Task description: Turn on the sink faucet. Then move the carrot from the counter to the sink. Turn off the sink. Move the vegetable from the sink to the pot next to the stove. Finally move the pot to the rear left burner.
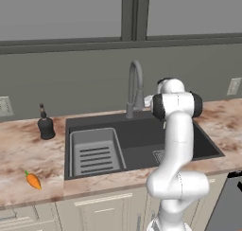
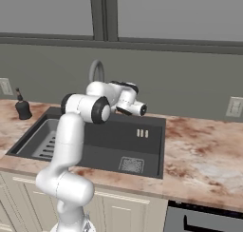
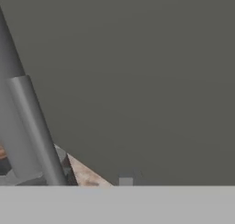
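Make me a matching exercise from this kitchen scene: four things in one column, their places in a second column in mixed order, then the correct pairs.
Things:
1. carrot
2. soap dispenser
3. faucet
4. drying rack

Places:
A. inside the left part of the sink basin
B. on the counter near its front edge, left of the sink
C. behind the sink at the back rim
D. on the counter by the sink's back left corner

Pairs: 1-B, 2-D, 3-C, 4-A

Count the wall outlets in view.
2. One outlet on the wall left of the sink, behind the soap bottle; another outlet on the wall right of the sink. The arm may hide more.
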{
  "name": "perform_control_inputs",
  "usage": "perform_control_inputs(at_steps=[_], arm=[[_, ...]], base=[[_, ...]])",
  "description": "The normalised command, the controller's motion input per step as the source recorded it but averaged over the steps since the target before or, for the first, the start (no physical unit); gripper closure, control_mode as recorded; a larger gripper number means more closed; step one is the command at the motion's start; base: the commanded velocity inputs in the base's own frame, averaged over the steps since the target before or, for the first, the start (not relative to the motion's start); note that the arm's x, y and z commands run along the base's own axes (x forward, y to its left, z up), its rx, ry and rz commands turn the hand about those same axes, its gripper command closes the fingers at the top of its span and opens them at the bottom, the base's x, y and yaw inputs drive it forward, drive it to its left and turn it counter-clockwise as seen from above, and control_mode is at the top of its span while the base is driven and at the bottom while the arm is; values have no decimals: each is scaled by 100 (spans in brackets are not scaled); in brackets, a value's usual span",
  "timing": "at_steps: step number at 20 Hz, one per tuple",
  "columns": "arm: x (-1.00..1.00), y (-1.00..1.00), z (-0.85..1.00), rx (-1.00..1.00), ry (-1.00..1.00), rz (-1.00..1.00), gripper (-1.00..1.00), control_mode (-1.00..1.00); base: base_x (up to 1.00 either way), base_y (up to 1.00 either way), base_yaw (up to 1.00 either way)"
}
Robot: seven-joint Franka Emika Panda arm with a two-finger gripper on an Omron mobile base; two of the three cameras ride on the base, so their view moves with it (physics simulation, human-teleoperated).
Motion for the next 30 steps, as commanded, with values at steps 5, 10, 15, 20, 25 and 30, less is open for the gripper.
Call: perform_control_inputs(at_steps=[5, 10, 15, 20, 25, 30], arm=[[2, -64, -43, 7, 0, 2, 100, -100], [0, -61, -49, 4, 5, 1, 100, -100], [0, -59, -54, 3, 10, 0, 100, -100], [0, -54, -46, 2, 11, 0, 100, -100], [0, -56, -47, 3, 8, 0, 100, -100], [0, -58, -37, 8, 6, 0, 100, -100]], base=[[0, 0, 0], [0, 0, 0], [0, 0, 0], [0, 0, 0], [0, 0, 0], [0, 0, 0]])
